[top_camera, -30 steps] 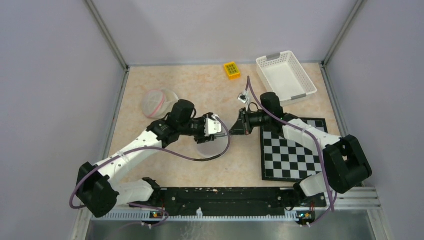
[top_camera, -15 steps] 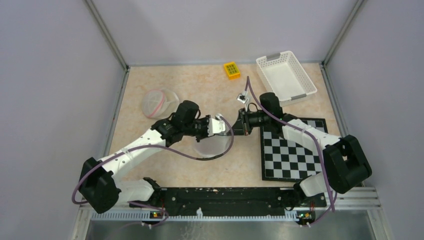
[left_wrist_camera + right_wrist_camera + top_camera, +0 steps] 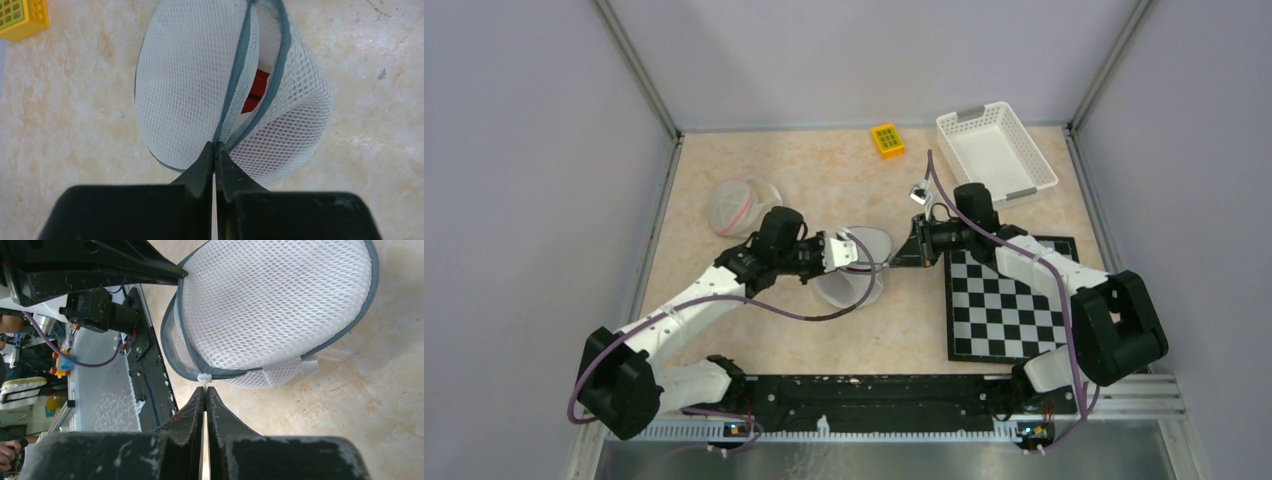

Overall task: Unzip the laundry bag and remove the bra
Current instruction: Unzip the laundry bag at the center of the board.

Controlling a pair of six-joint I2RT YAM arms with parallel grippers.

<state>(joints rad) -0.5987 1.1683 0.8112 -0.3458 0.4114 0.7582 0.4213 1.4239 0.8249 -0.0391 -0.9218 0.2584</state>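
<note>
The white mesh laundry bag [image 3: 852, 270] stands on edge mid-table between my two grippers. In the left wrist view its grey zipper [image 3: 235, 90] is partly parted, and something red, the bra [image 3: 254, 91], shows in the gap. My left gripper [image 3: 215, 146] is shut on the bag's rim at the closed end of the zipper and shows in the top view [image 3: 860, 258]. My right gripper [image 3: 205, 388] is shut on the small white zipper pull [image 3: 204, 377] at the bag's grey-trimmed edge, on the bag's right side [image 3: 892, 261].
A second round mesh pouch with a pink line [image 3: 742, 205] lies at the left. A yellow brick [image 3: 886, 139] and a white basket [image 3: 996, 155] sit at the back. A checkerboard mat [image 3: 1009, 300] lies under the right arm.
My left gripper has closed on the bag's rim. The bag's zipper has parted, showing red, with the bag still on edge, stretched between both grippers. The right arm shifted slightly right.
</note>
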